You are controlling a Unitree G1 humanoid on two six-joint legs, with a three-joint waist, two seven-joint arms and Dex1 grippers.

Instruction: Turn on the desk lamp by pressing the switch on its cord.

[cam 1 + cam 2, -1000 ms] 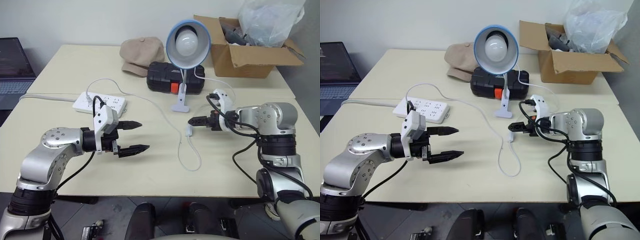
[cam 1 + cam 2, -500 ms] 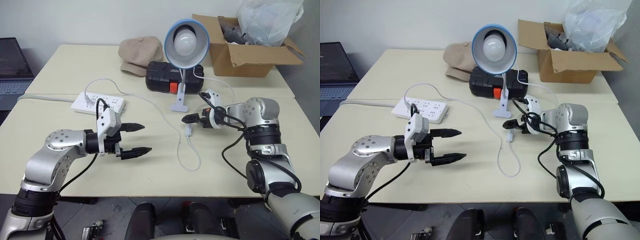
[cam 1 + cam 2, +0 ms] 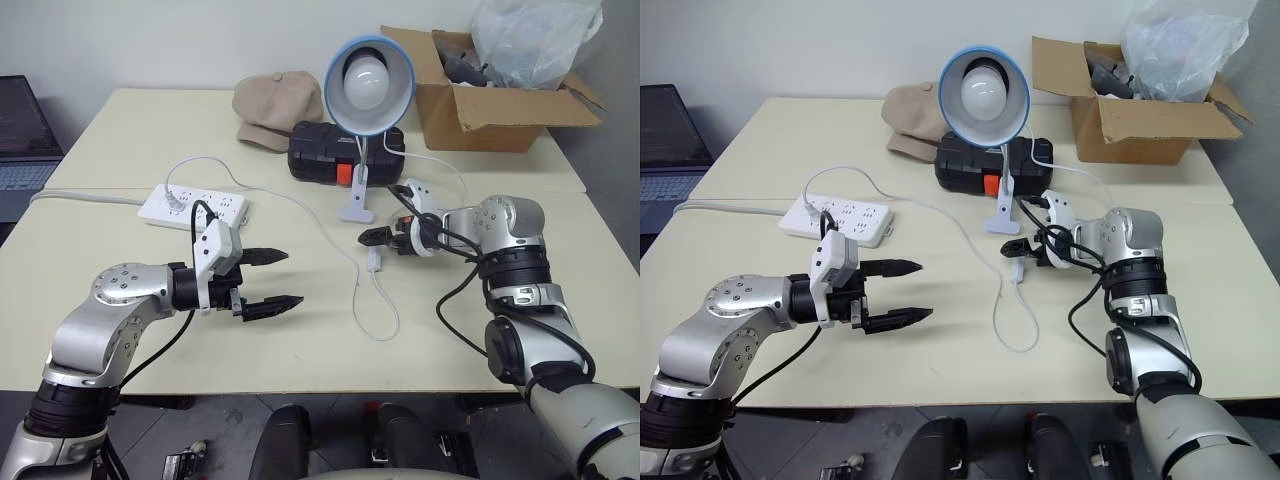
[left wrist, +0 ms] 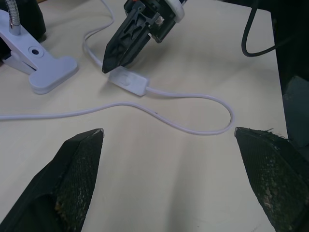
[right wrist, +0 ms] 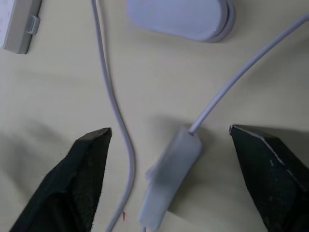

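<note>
**Just above the switch: right gripper poised over the lamp cord**

Centre frame in the head views, the small white oblong inline switch [image 3: 374, 260] lies flat on the pale cream table [image 3: 120, 140], a little below the white clip foot of the desk lamp [image 3: 368, 82], whose round light-blue shade and big white globe bulb face the camera from the upper middle. The thin white cord [image 3: 385, 318] leaves the switch at both ends, dropping into a narrow loop toward the lower centre and running up and left to the wide white multi-socket power strip [image 3: 194, 206] at mid left.

The right gripper [image 3: 370, 237] reaches in from the right, its black fingers pointing left and downward with their tips just above the switch; in the right wrist view the two fingers [image 5: 87, 183] stand spread on either side of the switch, and contact with it cannot be told. The left gripper [image 3: 272, 279] hovers over bare table at lower left, its two black fingers set wide apart and holding nothing, pointing toward the cord loop.

Behind the lamp sit a black hard plastic case with an orange latch [image 3: 322, 155] and a tan fabric cap [image 3: 278, 105]. An open brown cardboard box [image 3: 500, 100] holding a clear plastic bag occupies the upper right, and a dark laptop [image 3: 22, 130] shows at the left edge.
</note>
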